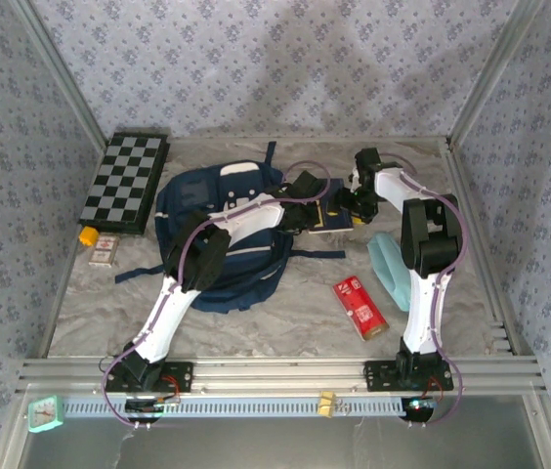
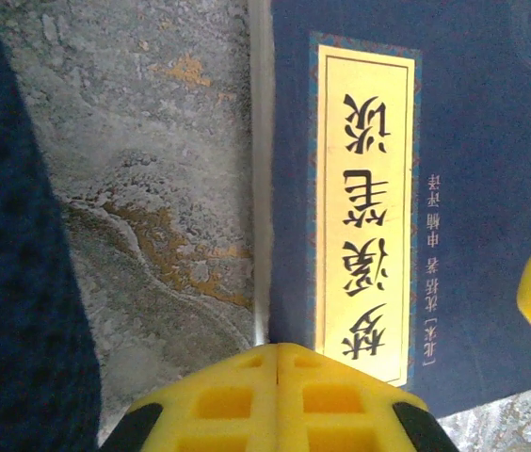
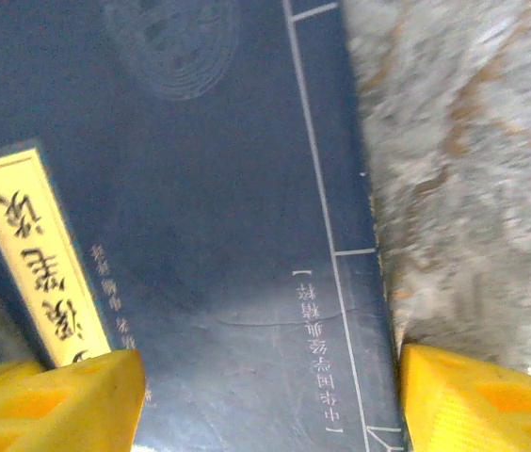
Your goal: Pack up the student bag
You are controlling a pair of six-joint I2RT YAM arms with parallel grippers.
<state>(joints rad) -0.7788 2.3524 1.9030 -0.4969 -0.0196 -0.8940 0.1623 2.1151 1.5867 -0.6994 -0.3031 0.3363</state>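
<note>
- Yellow ribbed fingers of the left gripper (image 2: 277,400) meet pad to pad, with no gap along their seam. Whether they nip the book edge under them cannot be told.
- Yellow fingers of the right gripper (image 3: 265,414) stand wide apart, one over the book's cover, the other at its right edge, clasping nothing.
- A large navy blue fabric backpack, the student bag (image 1: 186,207), lies flat on the table just left of the left fingers. The left arm stretches across it.
- A flat navy blue book with a yellow title strip (image 2: 473,188) lies directly under both sets of fingers. A strip of marbled grey tabletop (image 2: 134,141) separates it from the bag.
- A pale mint soft case (image 1: 388,262) lies beside the right arm, nearer the arm bases than the right fingers.
- A red rectangular packet (image 1: 360,307) lies just left of that case.
- A black-and-grey chequered board (image 1: 124,183) lies well left of the left fingers, beyond the bag.
- A small yellow object (image 1: 87,234) and a small red-and-white box (image 1: 105,252) sit at the board's near end.
</note>
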